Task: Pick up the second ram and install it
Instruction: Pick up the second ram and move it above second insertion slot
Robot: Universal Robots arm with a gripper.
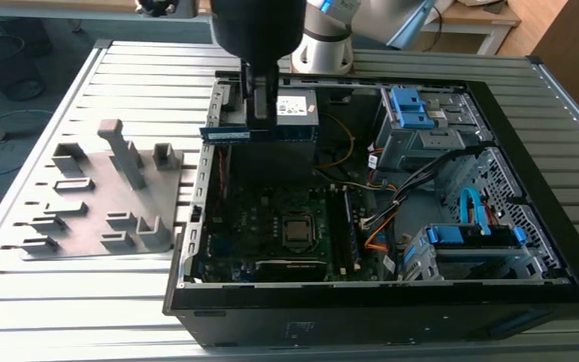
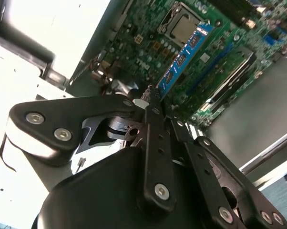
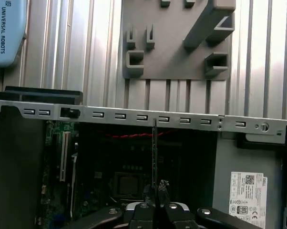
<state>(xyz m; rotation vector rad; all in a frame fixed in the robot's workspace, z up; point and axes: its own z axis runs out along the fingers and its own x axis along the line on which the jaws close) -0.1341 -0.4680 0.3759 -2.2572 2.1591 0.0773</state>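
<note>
The second ram (image 1: pixel 254 134) is a long, narrow stick with a blue-green board. It hangs level above the open computer case, over the rear left of the motherboard (image 1: pixel 269 219). My gripper (image 1: pixel 259 121) comes down from above and is shut on the stick's middle. In the second wrist view the ram (image 2: pixel 184 57) sticks out past the fingertips (image 2: pixel 153 98) toward the CPU socket (image 2: pixel 181 26) and the memory slots (image 2: pixel 229 71). In the first wrist view the ram (image 3: pixel 154 152) is seen edge-on as a thin line above my gripper (image 3: pixel 155 191).
The grey holder tray (image 1: pixel 103 196) with upright blocks lies on the slatted table at the exterior view's left of the case. Inside the case are cables, a blue flat cable (image 1: pixel 470 207) and blue drive bays (image 1: pixel 410 105). The case's metal wall (image 3: pixel 134 116) runs between tray and motherboard.
</note>
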